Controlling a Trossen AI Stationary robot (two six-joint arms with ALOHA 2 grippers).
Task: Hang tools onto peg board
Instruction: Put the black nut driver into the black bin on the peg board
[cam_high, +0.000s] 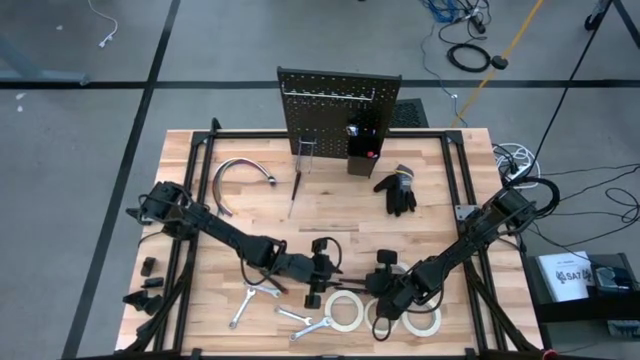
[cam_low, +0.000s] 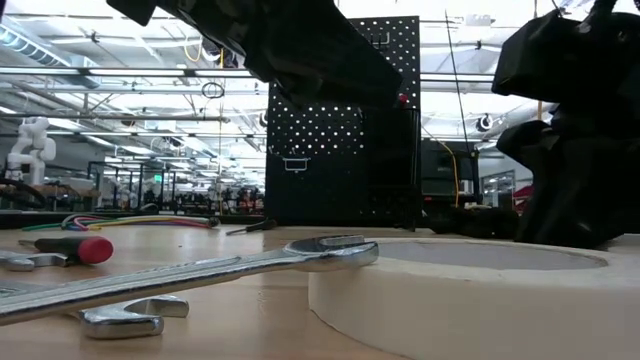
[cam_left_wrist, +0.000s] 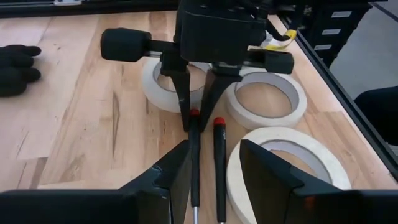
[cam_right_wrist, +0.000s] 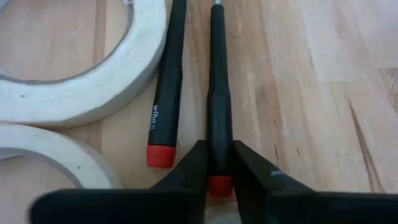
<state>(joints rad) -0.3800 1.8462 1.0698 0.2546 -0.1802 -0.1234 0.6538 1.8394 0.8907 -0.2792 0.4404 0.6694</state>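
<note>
I'm seeing the right gripper (cam_right_wrist: 214, 171) clamping its fingers on the red-capped end of one thin black screwdriver (cam_right_wrist: 217, 93), lying flat on the tabletop (cam_high: 200, 200) at about 6 o'clock, beside a second screwdriver (cam_right_wrist: 169, 81) and the tape rolls (cam_left_wrist: 267, 99). I'm keeping the left gripper (cam_left_wrist: 214, 162) facing it, fingers apart. The peg board (cam_high: 338, 110) is standing upright at 12 o'clock.

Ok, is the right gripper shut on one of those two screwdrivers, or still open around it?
Shut on it. In the right wrist view the right gripper has both fingers pressed against the screwdriver near its red end; the second screwdriver lies free beside it.
</note>
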